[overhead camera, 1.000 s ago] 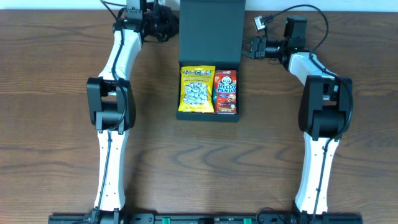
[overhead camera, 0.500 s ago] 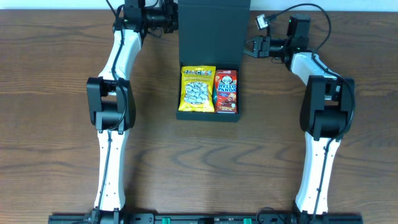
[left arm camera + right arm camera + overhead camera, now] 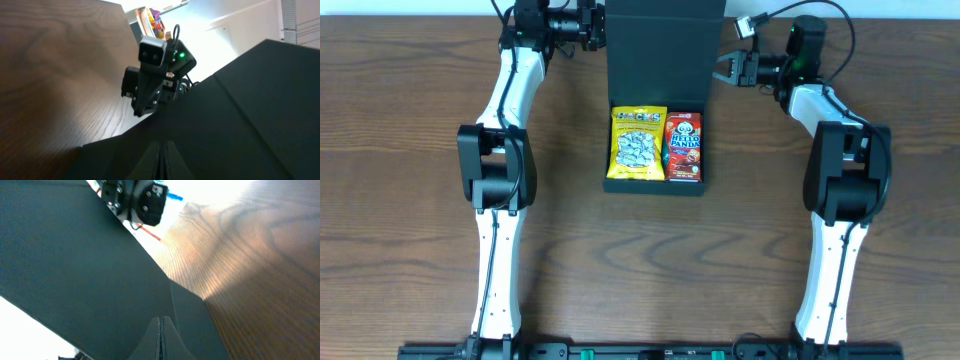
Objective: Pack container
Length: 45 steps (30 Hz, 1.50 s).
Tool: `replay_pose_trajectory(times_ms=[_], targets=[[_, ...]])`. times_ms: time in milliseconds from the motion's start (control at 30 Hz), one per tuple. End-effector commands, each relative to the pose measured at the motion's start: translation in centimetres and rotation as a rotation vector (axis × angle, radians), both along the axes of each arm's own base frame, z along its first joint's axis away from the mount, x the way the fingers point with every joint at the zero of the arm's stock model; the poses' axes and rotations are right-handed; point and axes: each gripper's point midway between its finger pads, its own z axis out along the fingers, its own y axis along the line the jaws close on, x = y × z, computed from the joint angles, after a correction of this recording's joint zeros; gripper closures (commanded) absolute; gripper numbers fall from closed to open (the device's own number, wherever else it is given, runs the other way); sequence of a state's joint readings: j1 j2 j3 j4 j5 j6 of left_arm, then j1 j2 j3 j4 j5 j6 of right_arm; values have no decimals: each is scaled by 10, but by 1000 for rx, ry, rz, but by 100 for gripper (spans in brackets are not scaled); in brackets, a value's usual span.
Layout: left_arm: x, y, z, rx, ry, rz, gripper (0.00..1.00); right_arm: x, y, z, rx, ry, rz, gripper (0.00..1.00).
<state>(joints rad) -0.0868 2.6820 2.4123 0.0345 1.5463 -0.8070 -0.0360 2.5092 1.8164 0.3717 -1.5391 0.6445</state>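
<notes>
The container point(image 3: 655, 186) is a dark teal box in the middle of the table, and its hinged lid point(image 3: 665, 50) stands raised at the far side. Inside lie a yellow snack bag point(image 3: 638, 143) and a red Hello Panda pack point(image 3: 684, 147). My left gripper point(image 3: 601, 28) is shut at the lid's left edge. On the opposite edge my right gripper point(image 3: 721, 72) is shut too. In the left wrist view the closed left gripper point(image 3: 162, 165) rests against the dark lid point(image 3: 250, 110). The right wrist view shows the closed right gripper point(image 3: 161, 340) against the lid point(image 3: 75, 255).
Brown wooden table point(image 3: 410, 200) all round the box. Both white arms reach up along the box's sides. The right arm's camera head point(image 3: 155, 75) shows past the lid in the left wrist view, and the left arm's head point(image 3: 135, 197) in the right wrist view.
Both grippers have moved towards the far edge of the table and stayed at the lid's sides. The lid now stands higher and looks wider from above.
</notes>
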Motion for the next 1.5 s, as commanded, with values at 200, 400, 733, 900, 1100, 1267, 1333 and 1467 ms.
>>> replay_pose_trajectory(times_ms=[200,400,733,900,1100,1267,1333,1467], targets=[[-5,-3,-14,-4,210,-36,94,1,-1,31,15,78,14,99],[-7,-6,-7,-2,266,-40,94,-2,-1,49,20,101,15,98],[-22,-27,30,-2,217,-79,94,-15,3,73,21,61,25,99],[-28,-33,44,-3,199,-91,94,-24,4,83,21,13,26,98],[-38,-34,78,-10,120,-96,94,-27,13,83,21,6,43,98],[-40,-34,84,-12,97,-97,94,-30,19,84,20,-2,56,98],[-41,-36,84,-11,104,-101,94,-30,20,84,21,-4,58,98],[-45,-43,84,-11,100,-114,94,-31,21,84,20,-7,59,98]])
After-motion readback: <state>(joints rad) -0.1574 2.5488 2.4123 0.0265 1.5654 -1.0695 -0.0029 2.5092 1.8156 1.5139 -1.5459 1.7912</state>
